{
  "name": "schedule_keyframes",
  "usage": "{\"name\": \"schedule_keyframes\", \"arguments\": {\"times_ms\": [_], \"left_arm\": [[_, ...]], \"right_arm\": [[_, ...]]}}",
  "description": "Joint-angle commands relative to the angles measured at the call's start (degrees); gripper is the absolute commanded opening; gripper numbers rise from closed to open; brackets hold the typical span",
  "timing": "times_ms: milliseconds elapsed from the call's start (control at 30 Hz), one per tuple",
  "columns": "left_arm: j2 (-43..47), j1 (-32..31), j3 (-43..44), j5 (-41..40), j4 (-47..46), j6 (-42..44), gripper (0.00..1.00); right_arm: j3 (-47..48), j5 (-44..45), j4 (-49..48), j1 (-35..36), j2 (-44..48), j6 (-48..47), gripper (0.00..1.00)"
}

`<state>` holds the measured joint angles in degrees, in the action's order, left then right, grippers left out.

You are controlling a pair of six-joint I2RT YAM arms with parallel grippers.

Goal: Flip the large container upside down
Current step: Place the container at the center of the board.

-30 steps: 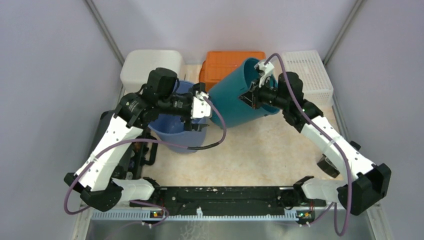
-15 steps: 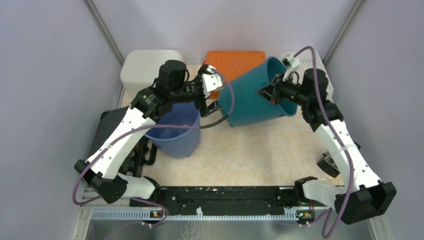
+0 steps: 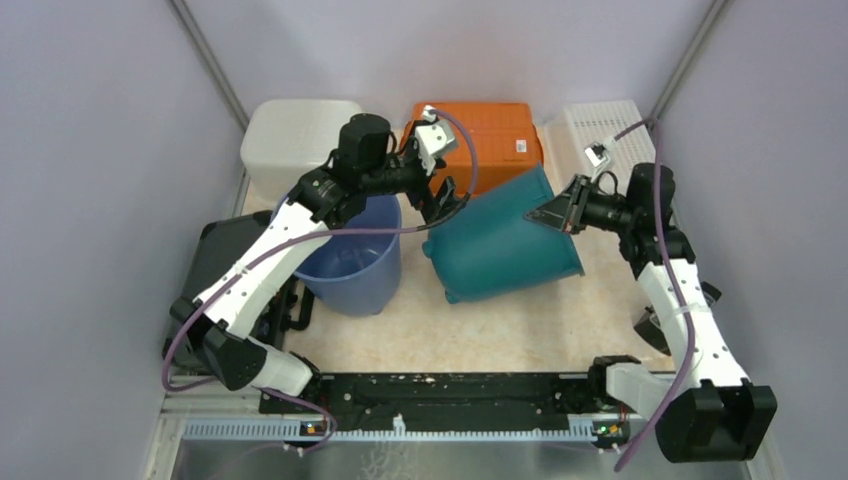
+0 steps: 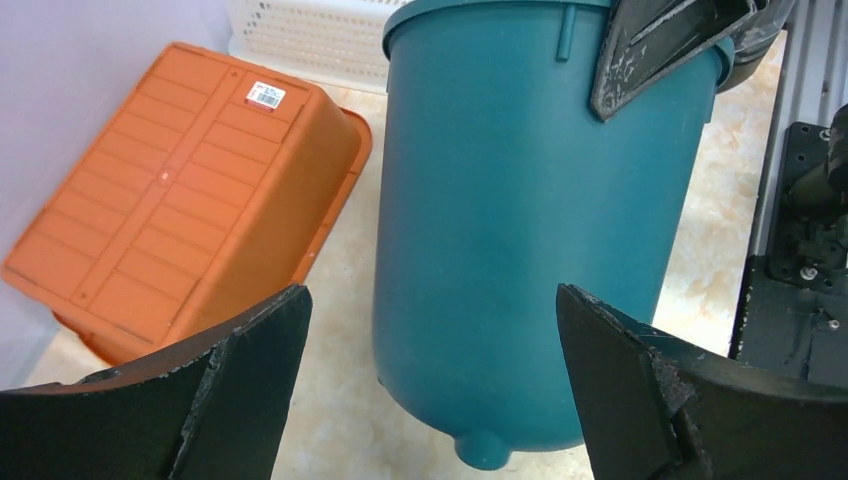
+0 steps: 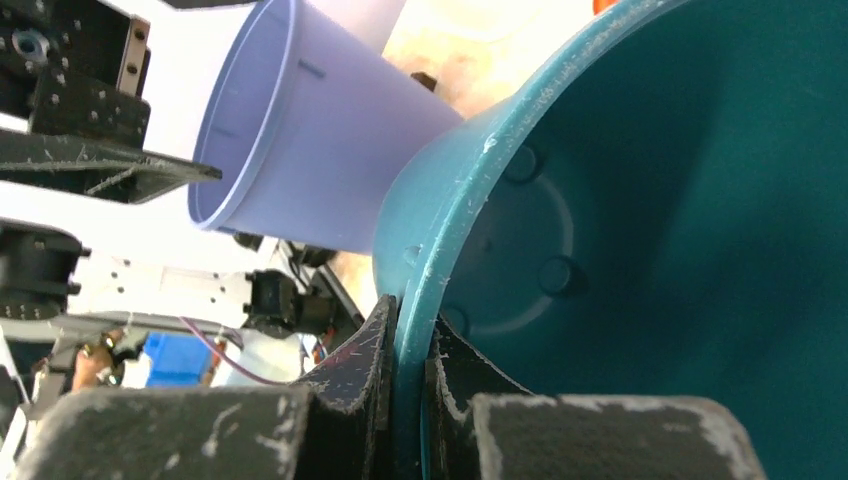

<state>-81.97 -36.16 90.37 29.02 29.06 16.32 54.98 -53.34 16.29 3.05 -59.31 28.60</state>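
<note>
The large container (image 3: 505,250) is a teal bucket, tipped onto its side in the middle of the table. Its base points left towards the front and its mouth faces right. My right gripper (image 3: 556,215) is shut on its rim, one finger inside the mouth and one outside, as the right wrist view shows at the gripper (image 5: 408,320) and the container's inner wall (image 5: 700,200). My left gripper (image 3: 445,205) hangs open above the container's base end. In the left wrist view its fingers (image 4: 240,370) stand wide on either side of the teal wall (image 4: 520,220) without touching it.
A lavender-blue bucket (image 3: 350,255) stands upright just left of the container, under the left arm. Along the back wall sit a white bin (image 3: 295,135), an upturned orange bin (image 3: 485,135) and a white mesh basket (image 3: 610,130). The arms' black base rail runs along the near edge.
The right gripper swung right and down with the container, tipping its mouth further to the right. The left arm, still open, moved towards the back, over the container's base.
</note>
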Motion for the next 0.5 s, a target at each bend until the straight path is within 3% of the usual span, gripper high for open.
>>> {"name": "schedule_keyframes", "arguments": {"times_ms": [0, 233, 367, 467], "left_arm": [[-1.34, -0.18, -1.21, -0.2, -4.72, -4.69, 0.99], [-3.92, -0.14, -1.97, 1.73, -5.68, -5.75, 0.99], [-5.47, -0.15, -2.06, 1.48, -6.07, -6.25, 0.99], [-6.12, -0.15, -2.32, 0.33, -6.36, -6.98, 0.99]], "right_arm": [[-1.75, -3.12, -3.94, -6.96, 1.96, 2.69, 0.0], [-3.91, -2.91, 5.59, -15.11, -2.7, -4.66, 0.0], [-3.26, 0.2, 8.62, -15.41, -2.83, -8.23, 0.32], [-1.65, 2.96, 10.79, -15.44, -2.93, -11.17, 0.43]]}}
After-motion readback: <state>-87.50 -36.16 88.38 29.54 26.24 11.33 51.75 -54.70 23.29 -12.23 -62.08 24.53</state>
